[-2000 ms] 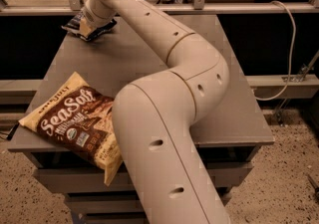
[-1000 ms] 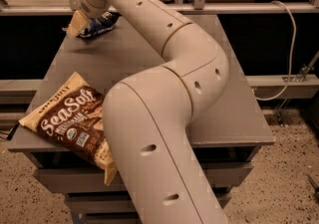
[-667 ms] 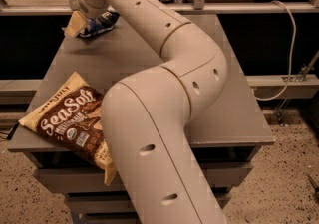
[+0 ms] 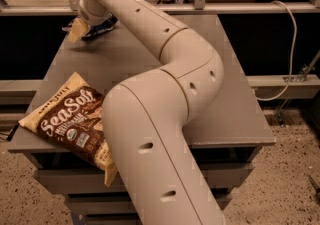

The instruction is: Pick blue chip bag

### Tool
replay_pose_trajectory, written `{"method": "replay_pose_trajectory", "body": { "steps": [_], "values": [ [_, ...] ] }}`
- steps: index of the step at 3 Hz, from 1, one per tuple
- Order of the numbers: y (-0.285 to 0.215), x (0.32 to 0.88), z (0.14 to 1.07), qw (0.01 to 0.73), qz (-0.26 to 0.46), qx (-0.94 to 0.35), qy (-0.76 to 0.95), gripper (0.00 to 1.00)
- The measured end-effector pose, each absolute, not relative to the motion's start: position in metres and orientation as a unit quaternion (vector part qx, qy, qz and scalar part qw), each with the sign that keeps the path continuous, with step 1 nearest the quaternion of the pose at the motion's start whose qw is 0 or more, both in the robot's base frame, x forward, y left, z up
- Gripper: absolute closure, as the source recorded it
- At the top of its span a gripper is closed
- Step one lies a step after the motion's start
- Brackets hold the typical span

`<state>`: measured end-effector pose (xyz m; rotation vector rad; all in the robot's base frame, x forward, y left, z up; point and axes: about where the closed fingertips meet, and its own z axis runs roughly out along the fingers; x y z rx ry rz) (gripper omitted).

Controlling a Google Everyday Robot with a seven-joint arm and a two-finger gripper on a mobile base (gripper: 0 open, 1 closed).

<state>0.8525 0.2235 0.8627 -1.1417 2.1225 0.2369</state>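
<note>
From the 1 camera view, my arm (image 4: 165, 119) fills the middle of the scene: the thick lower link rises from the bottom edge, bends at a big elbow over the right half of the grey table (image 4: 235, 69), and then the slimmer forearm runs up and to the left, across the tabletop, to the far left corner. There my wrist tips downward and my gripper (image 4: 82, 28) sits low over that corner, pointing down and a little left. My fingers are spread wide open over the blue chip bag (image 4: 101, 25); 1 tan finger (image 4: 75, 30) shows at the left side of the bag, the other is hidden behind my wrist. The bag is a small dark crumpled shape at the table's far left corner, tucked right under my wrist, and I cannot tell whether its lower edge touches the surface. Well apart from it, at the near left corner, the big cream-and-brown SeaSalt bag (image 4: 70, 119) lies flat, its lower end poking past the table edge and partly covered by my lower link. Behind the table runs a pale rail (image 4: 240, 8), with a white cable (image 4: 290, 44) drooping down at the right above the speckled floor (image 4: 295, 179)
</note>
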Motion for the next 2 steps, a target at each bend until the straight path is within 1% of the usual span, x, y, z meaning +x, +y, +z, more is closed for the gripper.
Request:
{"method": "replay_pose_trajectory", "body": {
  "steps": [2],
  "values": [
    [0.2234, 0.8567, 0.8647, 0.358, 0.08, -0.438, 0.821, 0.6]
  ]
}}
